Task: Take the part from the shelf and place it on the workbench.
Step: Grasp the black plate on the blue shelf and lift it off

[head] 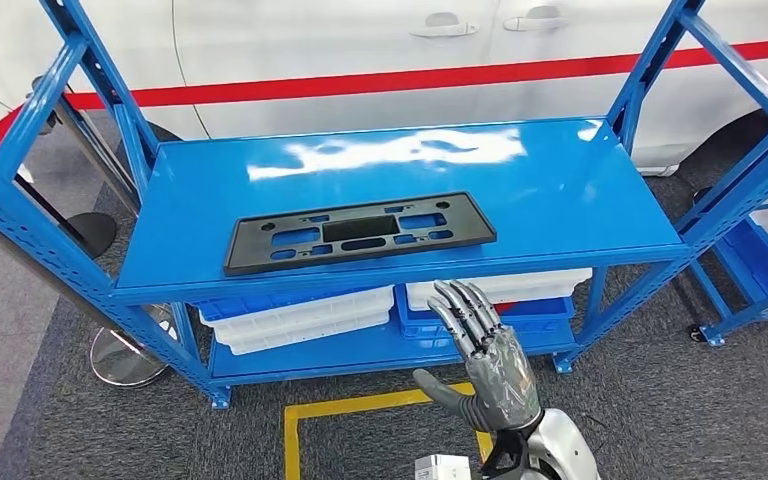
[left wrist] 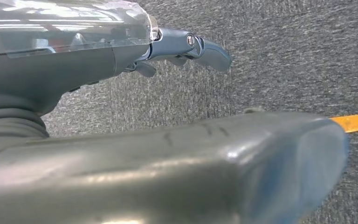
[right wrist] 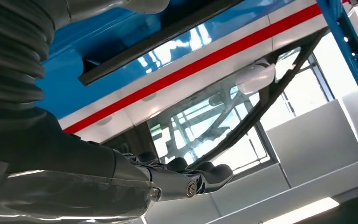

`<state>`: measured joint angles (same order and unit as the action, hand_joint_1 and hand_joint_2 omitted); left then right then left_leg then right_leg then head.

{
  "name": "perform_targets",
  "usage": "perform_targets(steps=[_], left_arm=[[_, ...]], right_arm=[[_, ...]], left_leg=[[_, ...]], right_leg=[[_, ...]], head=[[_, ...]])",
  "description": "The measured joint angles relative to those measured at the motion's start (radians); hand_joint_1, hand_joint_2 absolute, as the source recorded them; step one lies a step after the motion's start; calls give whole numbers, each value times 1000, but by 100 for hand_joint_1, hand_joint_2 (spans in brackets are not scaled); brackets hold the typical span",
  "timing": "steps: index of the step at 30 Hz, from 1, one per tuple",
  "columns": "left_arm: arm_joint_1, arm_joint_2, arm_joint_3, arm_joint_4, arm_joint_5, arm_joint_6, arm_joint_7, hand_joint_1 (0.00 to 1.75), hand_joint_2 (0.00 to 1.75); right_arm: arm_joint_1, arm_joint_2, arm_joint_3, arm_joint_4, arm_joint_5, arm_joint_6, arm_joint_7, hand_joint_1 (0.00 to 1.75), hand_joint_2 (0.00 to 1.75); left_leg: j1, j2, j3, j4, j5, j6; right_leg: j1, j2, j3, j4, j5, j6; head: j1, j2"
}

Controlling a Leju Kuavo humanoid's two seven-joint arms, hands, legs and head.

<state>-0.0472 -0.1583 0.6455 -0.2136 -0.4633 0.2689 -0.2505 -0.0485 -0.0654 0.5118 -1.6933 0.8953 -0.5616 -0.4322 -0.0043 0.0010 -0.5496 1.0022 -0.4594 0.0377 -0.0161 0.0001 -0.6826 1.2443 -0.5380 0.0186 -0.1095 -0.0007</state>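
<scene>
Reaching step: right hand (head: pixel 480 350), fingers spread and empty, rises just before the shelf (head: pixel 600 205); next it must reach the licence-plate frame (head: pixel 360 232) lying there

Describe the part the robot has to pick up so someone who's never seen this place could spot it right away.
Find the blue metal shelf standing in front of the white car with a red stripe. On its top level, toward the front left, lies a flat black plastic frame. It is long and rectangular with cut-out slots, the only dark thing on that level, unlike the white and blue bins below.
</scene>
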Motion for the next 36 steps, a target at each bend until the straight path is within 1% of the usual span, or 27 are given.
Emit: perform_targets(steps=[1,2,3,4,6,8,9,10,12,13,14,15,17,18,19,22,23,24,25,27,28,29,30,32,33,34,36], left_arm=[[0,0,0,0,-1,0,0,0,0],[0,-1,0,0,-2,0,0,0,0],[-1,-1,0,0,-3,0,0,0,0],[-2,-1,0,0,-5,0,0,0,0],[-4,-1,0,1,-7,0,0,0,0],[-5,-1,0,1,-9,2,-1,0,0],[-5,-1,1,1,-10,3,-1,0,0],[-6,-1,2,1,-11,4,-2,0,0],[-5,-1,4,1,-11,5,-3,0,0],[-4,-1,6,1,-12,6,-3,0,0],[-4,-1,8,1,-12,6,-4,0,0],[-4,-1,10,1,-12,7,-4,0,0],[-4,-1,15,1,-12,7,-6,0,0],[-5,-1,18,1,-13,8,-8,0,0],[-6,-1,20,1,-13,8,-10,0,0],[-6,-2,27,1,-11,6,-15,0,0],[-6,-3,28,1,-10,5,-18,0,0],[-6,-3,29,1,-10,5,-20,0,0],[-7,-4,30,1,-9,3,-22,0,0],[-8,-5,32,1,-8,0,-26,0,0],[-7,-5,34,1,-8,-3,-28,0,0],[-7,-6,36,1,-7,-5,-30,0,0],[-7,-6,38,1,-7,-8,-32,0,0],[-7,-8,42,1,-7,-13,-34,0,0],[-7,-9,44,1,-7,-16,-35,0,0],[-7,-10,46,1,-7,-18,-36,0,0],[-8,-11,49,2,-7,-23,-36,0,0]], right_arm=[[-6,6,0,11,21,-6,7,0,175],[-14,13,0,21,41,-11,13,0,175],[-23,21,0,33,62,-16,21,0,175],[-32,32,0,50,90,-23,31,0,175],[-52,55,0,91,154,-37,57,0,175],[-74,78,0,134,222,-48,83,0,175],[-86,91,0,155,252,-53,96,0,175],[-99,105,0,180,284,-59,109,0,175],[-121,129,0,227,338,-69,134,0,175],[-130,141,0,253,366,-74,147,0,175],[-140,152,0,277,392,-79,159,0,175],[-150,164,0,301,418,-83,171,0,175],[-174,188,0,346,470,-93,195,0,175],[-186,200,0,368,495,-98,207,0,175],[-198,211,0,388,519,-103,218,0,175],[-224,238,0,444,580,-116,250,0,175],[-229,244,0,456,592,-119,257,0,175],[-233,250,0,463,598,-122,261,0,175],[-236,254,0,470,600,-124,263,0,175],[-243,266,2,496,600,-126,263,0,175],[-246,274,4,514,600,-126,262,0,175],[-247,280,6,531,600,-127,263,0,175],[-246,288,9,545,602,-127,264,0,175],[-248,300,13,563,609,-127,271,0,175],[-249,307,15,571,612,-128,275,0,175],[-250,313,17,578,615,-128,279,0,175],[-251,323,19,593,618,-129,287,0,175]], left_leg=[[-1,-1,2,2,-3,-1],[-3,-1,2,5,-5,-4],[-5,-1,0,8,-8,-8],[-5,-1,-3,10,-9,-12],[-3,0,-7,10,-9,-22],[-2,0,-10,21,-20,-34],[-1,0,-21,49,-38,-41],[1,-1,-43,99,-67,-48],[6,-1,-109,237,-127,-57],[8,-1,-135,287,-140,-60],[9,-1,-144,299,-132,-61],[10,-1,-132,268,-103,-60],[9,-1,-66,124,-29,-54],[7,-2,-37,60,-5,-48],[5,-2,-19,21,5,-43],[3,-3,-15,4,8,-28],[5,-3,-13,1,11,-23],[8,-2,-12,-3,13,-16],[10,-2,-11,-6,15,-10],[7,-1,-12,-6,15,-4],[6,-1,-12,-6,14,-3],[4,-1,-12,-5,13,-2],[3,-2,-11,-5,12,-2],[0,-4,-6,-4,8,-4],[-3,-5,-5,-2,6,-6],[-4,-5,-4,-1,4,-10],[-4,-5,-5,-1,0,-20]], right_leg=[[2,0,32,-72,39,-6],[5,-1,62,-138,66,-12],[8,-1,82,-184,81,-17],[11,-1,90,-208,84,-20],[15,1,90,-217,82,-25],[11,1,94,-225,85,-34],[8,0,96,-229,87,-39],[5,-1,98,-232,88,-43],[5,-2,98,-232,88,-45],[5,-2,98,-232,88,-45],[5,-2,99,-232,88,-45],[5,0,100,-231,87,-45],[6,3,104,-231,85,-41],[8,4,104,-230,85,-38],[9,5,104,-229,84,-34],[11,5,101,-230,85,-18],[11,5,101,-225,81,-13],[10,4,92,-204,65,-8],[10,4,73,-160,38,-5],[9,3,9,-25,-28,-2],[9,3,-20,34,-46,-1],[9,3,-35,59,-43,-1],[9,3,-29,42,-21,-4],[12,2,33,-91,51,-14],[14,2,66,-159,75,-20],[17,1,87,-205,88,-25],[22,1,99,-231,86,-30]], head=[[0,0],[0,0],[0,0],[0,0],[0,0],[0,0],[0,0],[0,0],[0,0],[0,0],[0,0],[0,0],[0,0],[0,0],[0,0],[0,0],[0,0],[0,0],[0,0],[0,0],[0,0],[0,0],[0,0],[0,0],[0,0],[0,0],[0,0]])
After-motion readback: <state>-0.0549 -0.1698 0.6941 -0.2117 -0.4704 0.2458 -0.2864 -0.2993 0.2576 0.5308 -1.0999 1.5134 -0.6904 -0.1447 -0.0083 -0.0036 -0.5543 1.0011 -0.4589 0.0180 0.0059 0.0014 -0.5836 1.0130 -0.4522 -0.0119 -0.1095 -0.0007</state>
